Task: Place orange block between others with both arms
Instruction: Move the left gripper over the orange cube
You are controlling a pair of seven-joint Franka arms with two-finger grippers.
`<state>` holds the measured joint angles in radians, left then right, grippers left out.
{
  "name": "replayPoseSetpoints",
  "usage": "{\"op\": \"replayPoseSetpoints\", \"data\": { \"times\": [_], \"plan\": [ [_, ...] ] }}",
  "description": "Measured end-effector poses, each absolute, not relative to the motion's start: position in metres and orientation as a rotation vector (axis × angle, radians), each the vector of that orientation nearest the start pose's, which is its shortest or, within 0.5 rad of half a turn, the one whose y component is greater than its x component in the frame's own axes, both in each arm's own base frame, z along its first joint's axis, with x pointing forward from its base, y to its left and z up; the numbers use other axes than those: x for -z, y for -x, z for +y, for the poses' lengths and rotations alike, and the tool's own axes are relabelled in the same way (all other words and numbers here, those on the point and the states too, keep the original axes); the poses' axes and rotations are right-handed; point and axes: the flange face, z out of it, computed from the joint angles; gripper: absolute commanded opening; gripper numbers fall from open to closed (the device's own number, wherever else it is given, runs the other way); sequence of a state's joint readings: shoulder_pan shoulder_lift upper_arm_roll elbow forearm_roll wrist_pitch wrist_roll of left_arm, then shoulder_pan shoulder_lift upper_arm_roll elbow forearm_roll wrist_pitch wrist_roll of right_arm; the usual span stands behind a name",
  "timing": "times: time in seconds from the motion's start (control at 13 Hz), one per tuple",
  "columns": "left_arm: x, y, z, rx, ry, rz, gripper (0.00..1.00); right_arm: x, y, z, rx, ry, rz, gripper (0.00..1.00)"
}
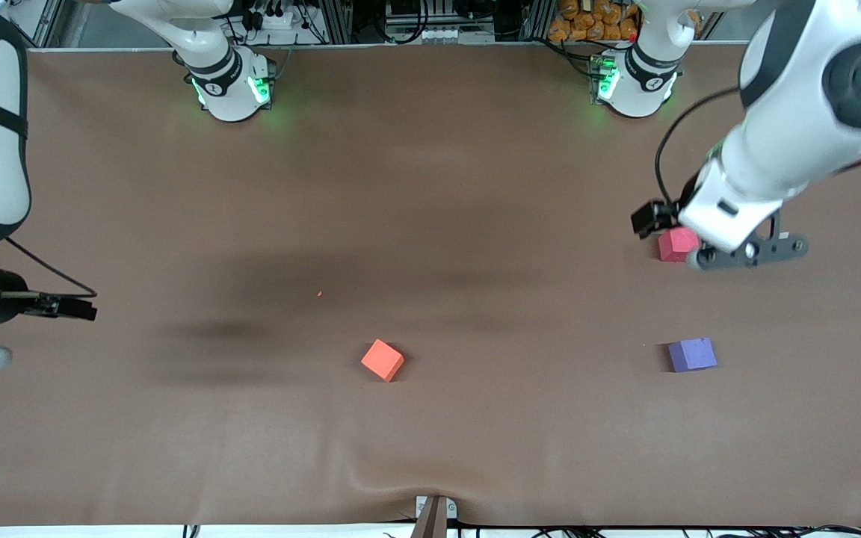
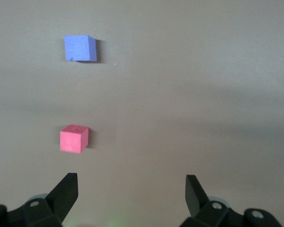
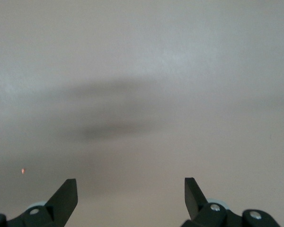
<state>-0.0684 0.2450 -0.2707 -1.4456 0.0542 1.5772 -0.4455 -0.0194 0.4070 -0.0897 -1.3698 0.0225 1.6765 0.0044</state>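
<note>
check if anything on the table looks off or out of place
One small oddity: a tiny orange speck lies on the bare mat, farther from the front camera than the orange block, perhaps a foam crumb. The mat also bulges at its near edge.

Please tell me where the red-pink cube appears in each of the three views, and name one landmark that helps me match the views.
Front view: the red-pink cube sits toward the left arm's end of the table, partly covered by the left gripper.
Left wrist view: the cube lies ahead of the open fingers.
Right wrist view: not in it.
Shared landmark: the purple-blue cube, nearer the front camera than the red-pink one.
</note>
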Motion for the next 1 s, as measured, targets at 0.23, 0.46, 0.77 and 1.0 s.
{"op": "replayPoseSetpoints", "data": {
  "times": [0.23,0.46,0.77,1.0],
  "plan": [
    [-0.482,-0.628,-0.201,-0.129,3.143,-0.165,1.0,-0.491,-0.638,-0.075,-0.175,3.148,0.172,1.0],
    [-0.417,-0.63,-0.277,-0.048,3.107,-0.22,1.0,-0.504,-0.614,-0.075,-0.176,3.142,0.16,1.0],
    [-0.363,-0.602,-0.387,0.103,3.107,-0.49,1.0,-0.526,-0.592,-0.072,-0.162,3.137,0.157,1.0],
    [-0.357,-0.612,-0.424,0.282,3.206,-0.945,1.0,-0.531,-0.576,-0.069,-0.17,3.132,0.153,1.0]
  ]
}}
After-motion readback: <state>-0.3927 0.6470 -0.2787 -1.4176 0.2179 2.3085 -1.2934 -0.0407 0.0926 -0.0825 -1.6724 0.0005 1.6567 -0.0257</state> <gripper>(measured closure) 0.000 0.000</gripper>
